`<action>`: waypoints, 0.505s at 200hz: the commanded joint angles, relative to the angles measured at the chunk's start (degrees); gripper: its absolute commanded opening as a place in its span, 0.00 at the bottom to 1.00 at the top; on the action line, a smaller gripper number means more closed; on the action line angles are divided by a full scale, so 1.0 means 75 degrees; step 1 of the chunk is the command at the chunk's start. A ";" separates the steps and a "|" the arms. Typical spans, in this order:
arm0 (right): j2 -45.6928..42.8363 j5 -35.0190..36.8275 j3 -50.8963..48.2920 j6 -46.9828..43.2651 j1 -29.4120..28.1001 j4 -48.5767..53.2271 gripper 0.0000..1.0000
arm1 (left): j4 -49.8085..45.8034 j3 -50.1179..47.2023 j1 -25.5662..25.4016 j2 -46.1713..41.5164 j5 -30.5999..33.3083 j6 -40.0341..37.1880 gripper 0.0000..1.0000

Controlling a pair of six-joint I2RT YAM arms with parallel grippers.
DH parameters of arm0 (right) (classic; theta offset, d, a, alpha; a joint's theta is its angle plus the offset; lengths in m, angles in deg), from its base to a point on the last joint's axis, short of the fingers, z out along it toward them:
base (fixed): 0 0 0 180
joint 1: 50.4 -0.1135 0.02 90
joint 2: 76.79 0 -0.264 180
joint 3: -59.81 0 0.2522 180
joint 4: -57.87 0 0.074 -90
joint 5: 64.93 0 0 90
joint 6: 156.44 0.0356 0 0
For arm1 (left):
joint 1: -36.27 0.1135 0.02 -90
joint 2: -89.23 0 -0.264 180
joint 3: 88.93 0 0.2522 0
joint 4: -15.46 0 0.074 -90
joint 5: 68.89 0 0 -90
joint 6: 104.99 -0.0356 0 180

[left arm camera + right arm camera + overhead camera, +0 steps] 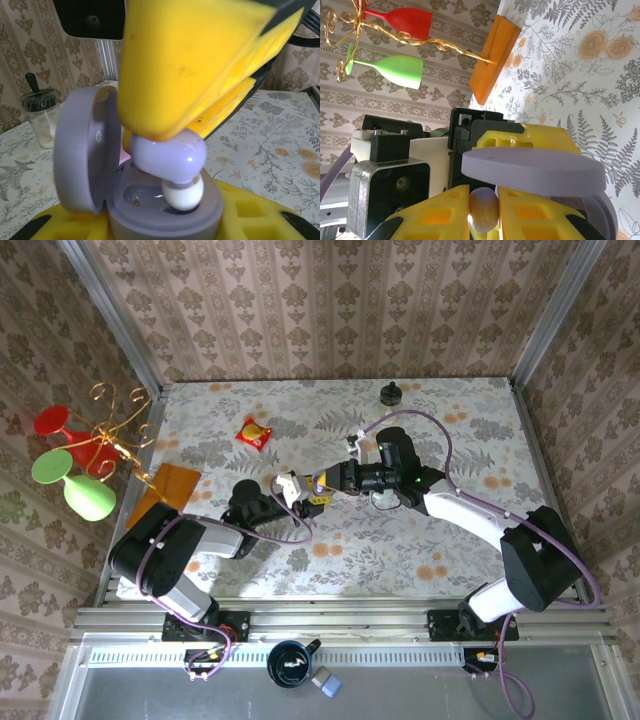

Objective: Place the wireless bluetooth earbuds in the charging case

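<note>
1. Over mid-table, met tip to tip: left gripper (289, 486) (318, 494) and right gripper, each arm reaching in from its own near corner.
2. Left gripper pressed onto case (165, 217), yellow fingers (250, 212) on either side of its base.
3. Lid (82, 150) swung open and standing upright, at the left in the left wrist view.
4. Right gripper coming at the case from above, pinching earbud (170, 159) tight by its lilac body.
5. Earbud's white tip pointed down, inside the case's rim and touching one well. Second well just beside it, toward the lid, gold contacts showing.
6. In the right wrist view, lid's edge running across just past the right fingertips, close to the pinched earbud. Very little clearance there.
7. Bare floral table (450, 410) to the right of the grippers and on their near side: the widest open room.
8. Packet (254, 433) beyond the left gripper, apart from it.
9. Jar (390, 393) near the far edge, well apart from both grippers.
10. Orange block (170, 485) at the left edge, near the left arm's elbow, carrying a gold wire stand (115, 425).
11. Red and green glasses (90, 497) hung from the stand, out past the left edge and close to the wall (330, 310).
12. Papered walls close behind the far, left and right edges, metal posts at the far corners.
13. Mug (290, 662) past the near rail, off the table.
</note>
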 commanded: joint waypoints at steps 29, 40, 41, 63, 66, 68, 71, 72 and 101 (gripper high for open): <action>0.0111 0.0294 0.0059 -0.0075 -0.0056 -0.0018 0.20 | 0.0301 0.0217 -0.0043 0.0040 0.0227 -0.0026 0.31; 0.0122 0.0348 0.0052 -0.0151 -0.0073 0.0103 0.20 | 0.0306 0.0245 -0.0043 0.0025 0.0262 0.0039 0.31; 0.0122 0.0350 0.0053 -0.0157 -0.0075 0.0114 0.20 | 0.0303 0.0248 -0.0043 0.0025 0.0264 0.0040 0.31; 0.0171 0.0391 0.0030 -0.0190 -0.0155 0.0172 0.21 | 0.0301 0.0310 -0.0052 0.0065 0.0255 0.0154 0.31; 0.0180 0.0382 0.0029 -0.0188 -0.0164 0.0172 0.21 | 0.0301 0.0319 -0.0055 0.0070 0.0383 0.0167 0.31; 0.0193 0.0386 0.0021 -0.0187 -0.0169 0.0166 0.21 | 0.0301 0.0321 -0.0049 0.0074 0.0474 0.0177 0.31; 0.0204 0.0388 0.0026 -0.0183 -0.0186 0.0161 0.21 | 0.0305 0.0332 -0.0054 0.0071 0.0527 0.0195 0.31; 0.0204 0.0394 0.0022 -0.0179 -0.0190 0.0161 0.21 | 0.0309 0.0333 -0.0055 0.0071 0.0538 0.0200 0.31; 0.0220 0.0471 0.0027 -0.0210 -0.0229 0.0248 0.23 | 0.0301 0.0380 -0.0067 0.0091 0.0626 0.0251 0.31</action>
